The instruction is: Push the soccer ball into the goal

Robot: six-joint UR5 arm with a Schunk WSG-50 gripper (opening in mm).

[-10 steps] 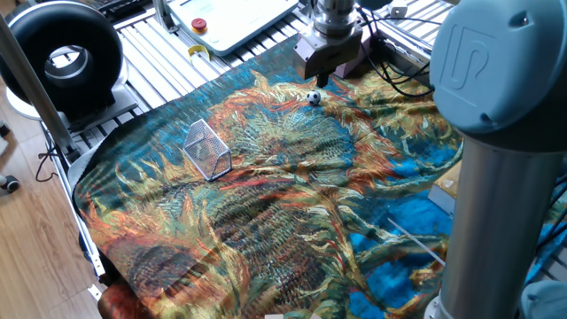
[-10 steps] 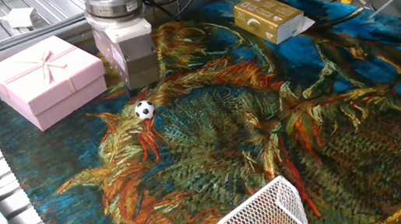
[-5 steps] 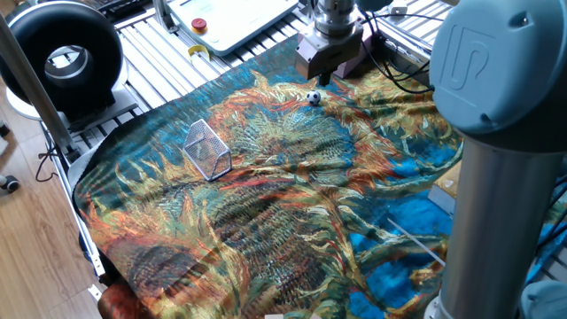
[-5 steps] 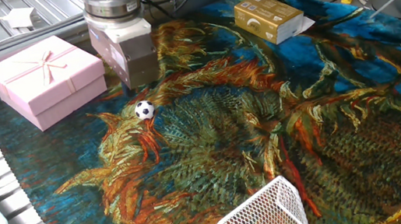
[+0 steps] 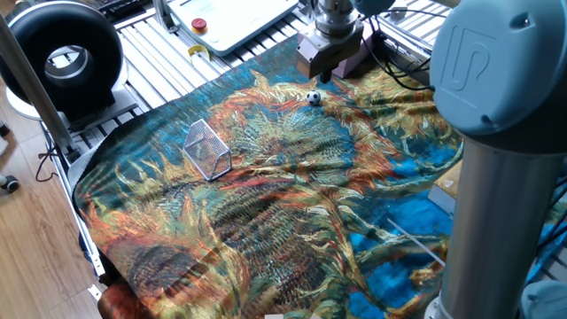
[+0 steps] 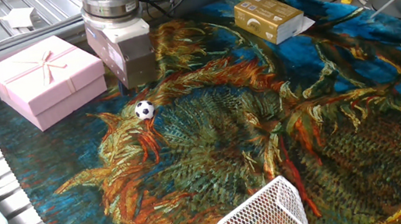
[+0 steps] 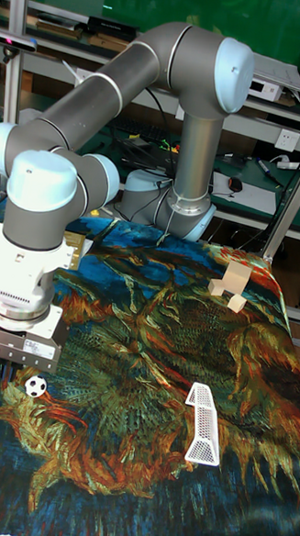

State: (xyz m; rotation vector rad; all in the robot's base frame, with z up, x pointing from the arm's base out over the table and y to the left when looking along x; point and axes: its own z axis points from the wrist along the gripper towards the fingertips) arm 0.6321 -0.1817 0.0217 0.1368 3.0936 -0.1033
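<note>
Your small white soccer ball with black patches (image 6: 144,110) sits on the patterned blue-and-orange cloth (image 6: 327,118), just in front of the arm's boxy grey gripper (image 6: 135,78) and slightly to one side of it, near but not touching. In the one fixed view the ball (image 5: 313,97) lies just below the gripper (image 5: 326,73) on the far part of the cloth (image 5: 266,221). In the tall fixed view the ball (image 7: 35,387) rests right under the lower edge of the gripper (image 7: 18,360), towards its right corner.

The fingers are nearly shut: the fingertips show close together below the gripper's body. Nothing can be seen held in it.

The silver-white wire-mesh goal (image 5: 206,149) stands well apart from the ball, across the cloth on the left in the one fixed view. In the other fixed view the goal (image 6: 266,214) is cut off by the bottom edge, so only its upper mesh shows. In the tall fixed view the goal (image 7: 202,424) stands to the right of the ball, with open cloth (image 7: 145,360) between them.

A pink square gift box with a ribbon bow (image 6: 45,79) lies just beside the gripper on its left in the other fixed view, and a flat yellow-brown carton (image 6: 269,17) lies farther right. The big grey arm column (image 5: 492,159) blocks the right side of the one fixed view.
</note>
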